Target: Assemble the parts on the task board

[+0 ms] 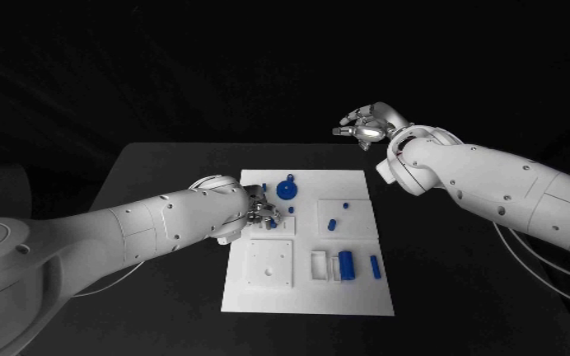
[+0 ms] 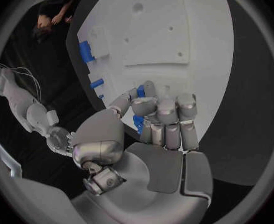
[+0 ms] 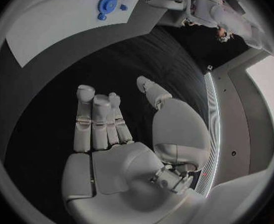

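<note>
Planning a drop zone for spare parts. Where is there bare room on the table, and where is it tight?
Bare black table lies behind the task board, under the raised right hand, and in strips along the board's two sides. The board's middle is crowded: the left hand sits over blue parts beside the blue disc, with more blue pieces nearer the robot.

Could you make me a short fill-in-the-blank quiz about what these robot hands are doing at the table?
1. The task board is ____ in colour.
2. The ____ hand is over the board, fingers curled at a small blue part.
3. The right hand is raised beyond the table's far edge and holds ____.
4. The round blue part lies on the board's ____ half.

Missing words: white; left; nothing; far
</note>
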Robot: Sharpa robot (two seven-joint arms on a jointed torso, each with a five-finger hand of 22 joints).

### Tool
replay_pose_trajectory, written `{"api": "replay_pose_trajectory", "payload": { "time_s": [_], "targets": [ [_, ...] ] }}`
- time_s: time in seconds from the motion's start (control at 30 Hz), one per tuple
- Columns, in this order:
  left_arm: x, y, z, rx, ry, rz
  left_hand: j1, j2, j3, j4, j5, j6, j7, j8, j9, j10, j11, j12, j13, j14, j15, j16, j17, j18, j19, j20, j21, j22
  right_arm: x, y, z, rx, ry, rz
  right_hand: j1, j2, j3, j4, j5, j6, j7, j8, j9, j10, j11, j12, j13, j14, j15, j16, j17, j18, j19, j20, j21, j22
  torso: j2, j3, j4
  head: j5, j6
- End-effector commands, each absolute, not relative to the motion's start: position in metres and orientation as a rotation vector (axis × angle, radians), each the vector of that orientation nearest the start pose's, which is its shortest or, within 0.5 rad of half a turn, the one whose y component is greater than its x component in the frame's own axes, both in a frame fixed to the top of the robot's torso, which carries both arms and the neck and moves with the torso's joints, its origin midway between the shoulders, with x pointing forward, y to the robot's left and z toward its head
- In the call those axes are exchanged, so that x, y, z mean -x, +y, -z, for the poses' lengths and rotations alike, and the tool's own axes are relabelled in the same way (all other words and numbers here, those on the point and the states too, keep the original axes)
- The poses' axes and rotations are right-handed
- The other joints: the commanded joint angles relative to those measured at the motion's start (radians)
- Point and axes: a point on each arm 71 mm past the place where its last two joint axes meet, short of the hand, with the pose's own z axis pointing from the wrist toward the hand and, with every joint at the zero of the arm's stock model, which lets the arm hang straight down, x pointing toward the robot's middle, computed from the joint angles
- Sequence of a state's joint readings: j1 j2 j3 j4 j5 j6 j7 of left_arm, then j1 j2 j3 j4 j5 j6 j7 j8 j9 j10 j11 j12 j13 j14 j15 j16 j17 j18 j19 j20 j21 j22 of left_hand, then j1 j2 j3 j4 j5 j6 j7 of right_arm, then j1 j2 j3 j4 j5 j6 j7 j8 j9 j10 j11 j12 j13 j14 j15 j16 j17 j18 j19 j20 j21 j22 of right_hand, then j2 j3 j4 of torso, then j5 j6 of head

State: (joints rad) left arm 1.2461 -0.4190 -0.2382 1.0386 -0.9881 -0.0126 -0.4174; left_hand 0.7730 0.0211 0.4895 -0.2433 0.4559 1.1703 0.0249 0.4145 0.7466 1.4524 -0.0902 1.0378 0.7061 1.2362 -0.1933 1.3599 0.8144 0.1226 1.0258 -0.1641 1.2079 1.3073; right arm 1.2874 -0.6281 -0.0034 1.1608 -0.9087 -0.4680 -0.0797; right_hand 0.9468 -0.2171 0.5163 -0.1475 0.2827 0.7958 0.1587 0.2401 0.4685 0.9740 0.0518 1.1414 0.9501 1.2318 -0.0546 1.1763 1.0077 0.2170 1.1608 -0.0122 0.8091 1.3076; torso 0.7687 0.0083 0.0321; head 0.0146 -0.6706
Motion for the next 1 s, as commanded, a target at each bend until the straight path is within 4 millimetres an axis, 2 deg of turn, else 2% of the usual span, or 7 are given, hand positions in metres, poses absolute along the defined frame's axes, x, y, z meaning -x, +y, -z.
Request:
{"api": "replay_pose_trajectory", "payload": {
  "time_s": [0.03, 0.13, 0.2, 0.3, 0.33, 0.7, 1.0],
  "targets": [
    [-0.5358, 0.1392, 0.2781, 0.209, 2.281, 0.373, 0.0, -0.009, 0.0, 0.003, -0.003, 0.043, -0.043, -0.006, -0.002, -0.048, -0.038, 0.004, -0.001, 0.018, -0.029, 0.002, -0.001, -0.003, -0.005, -0.098, -0.003, 0.0, -0.571, -0.2125, 0.1451, -0.476, 1.522, -0.752, -0.001, 0.006, -0.005, 0.0, 0.006, -0.002, 0.008, 0.004, -0.001, 0.003, 0.0, 0.004, -0.001, -0.001, -0.004, 0.0, -0.001, 0.045, 0.002, -0.006, -0.004, 0.015, -0.001, 0.0002, 0.0003, 0.0, -0.002],
    [-0.5357, 0.1394, 0.2781, 0.208, 2.281, 0.374, -0.002, -0.013, 0.001, 0.007, -0.011, 0.043, -0.044, -0.005, -0.002, -0.048, -0.038, 0.004, -0.002, 0.018, -0.029, 0.002, -0.002, -0.003, -0.005, -0.098, -0.003, 0.0, -0.571, -0.2126, 0.1451, -0.476, 1.521, -0.752, -0.001, 0.006, -0.005, 0.0, 0.006, -0.002, 0.008, 0.004, -0.001, 0.003, 0.0, 0.004, -0.001, -0.001, -0.004, 0.0, -0.001, 0.045, 0.002, -0.006, -0.004, 0.015, -0.001, 0.0002, 0.0, -0.001, -0.001],
    [-0.5359, 0.1395, 0.2779, 0.211, 2.278, 0.374, -0.013, -0.045, -0.006, 0.014, -0.058, 0.043, -0.045, -0.005, -0.003, -0.049, -0.037, 0.005, -0.003, 0.017, -0.029, 0.002, -0.003, -0.003, -0.006, -0.098, -0.003, 0.0, -0.571, -0.2126, 0.1451, -0.476, 1.521, -0.752, -0.001, 0.006, -0.005, 0.0, 0.006, -0.002, 0.008, 0.004, -0.001, 0.003, 0.0, 0.004, -0.001, -0.001, -0.004, 0.0, -0.002, 0.045, 0.002, -0.006, -0.004, 0.015, -0.001, -0.0002, 0.0001, -0.001, -0.001],
    [-0.5361, 0.1396, 0.2778, 0.213, 2.275, 0.375, -0.015, -0.068, 0.002, 0.032, -0.084, 0.042, -0.043, -0.004, -0.005, -0.049, -0.039, 0.006, -0.007, 0.017, -0.03, 0.002, -0.004, 0.0, -0.005, -0.099, -0.005, -0.002, -0.571, -0.2126, 0.1451, -0.476, 1.521, -0.752, -0.001, 0.006, -0.005, 0.0, 0.006, -0.002, 0.008, 0.004, -0.001, 0.003, 0.0, 0.004, -0.001, -0.001, -0.004, 0.0, -0.002, 0.045, 0.002, -0.006, -0.004, 0.015, -0.001, -0.0003, 0.0005, -0.002, -0.001],
    [-0.5361, 0.1397, 0.2778, 0.214, 2.275, 0.375, -0.016, -0.079, 0.004, 0.042, -0.119, 0.042, -0.044, -0.003, -0.006, -0.049, -0.039, 0.007, -0.009, 0.017, -0.03, 0.003, -0.005, 0.001, -0.005, -0.1, -0.005, -0.002, -0.571, -0.2126, 0.1451, -0.476, 1.521, -0.752, -0.001, 0.006, -0.005, 0.0, 0.006, -0.002, 0.008, 0.004, -0.001, 0.003, 0.0, 0.004, -0.002, -0.001, -0.004, 0.0, -0.002, 0.045, 0.002, -0.006, -0.004, 0.015, -0.001, -0.0004, 0.0007, -0.002, -0.001],
    [-0.5363, 0.1414, 0.2781, 0.217, 2.277, 0.368, 0.005, -0.085, 0.012, 0.032, -0.135, 0.043, -0.044, 0.001, -0.008, -0.049, -0.039, 0.01, -0.013, 0.016, -0.031, 0.005, -0.006, 0.003, -0.006, -0.101, -0.003, -0.001, -0.5711, -0.2127, 0.1451, -0.476, 1.522, -0.752, -0.002, 0.006, -0.005, 0.0, 0.006, -0.002, 0.008, 0.004, -0.002, 0.003, 0.0, 0.004, -0.002, -0.002, -0.004, 0.0, -0.002, 0.045, 0.002, -0.006, -0.004, 0.015, -0.001, -0.0004, 0.0008, -0.003, -0.003],
    [-0.5376, 0.1463, 0.2783, 0.228, 2.273, 0.357, 0.018, -0.101, 0.01, 0.028, -0.201, 0.044, -0.045, 0.007, -0.01, -0.05, -0.04, 0.014, -0.019, 0.016, -0.031, 0.007, -0.009, 0.003, -0.006, -0.101, -0.003, -0.002, -0.5711, -0.2126, 0.1452, -0.476, 1.522, -0.753, -0.002, 0.006, -0.005, 0.0, 0.006, -0.002, 0.008, 0.004, -0.002, 0.003, 0.0, 0.005, -0.003, -0.002, -0.004, 0.0, -0.002, 0.045, 0.002, -0.006, -0.004, 0.015, -0.001, -0.0006, -0.0004, -0.002, -0.003]
  ]
}}
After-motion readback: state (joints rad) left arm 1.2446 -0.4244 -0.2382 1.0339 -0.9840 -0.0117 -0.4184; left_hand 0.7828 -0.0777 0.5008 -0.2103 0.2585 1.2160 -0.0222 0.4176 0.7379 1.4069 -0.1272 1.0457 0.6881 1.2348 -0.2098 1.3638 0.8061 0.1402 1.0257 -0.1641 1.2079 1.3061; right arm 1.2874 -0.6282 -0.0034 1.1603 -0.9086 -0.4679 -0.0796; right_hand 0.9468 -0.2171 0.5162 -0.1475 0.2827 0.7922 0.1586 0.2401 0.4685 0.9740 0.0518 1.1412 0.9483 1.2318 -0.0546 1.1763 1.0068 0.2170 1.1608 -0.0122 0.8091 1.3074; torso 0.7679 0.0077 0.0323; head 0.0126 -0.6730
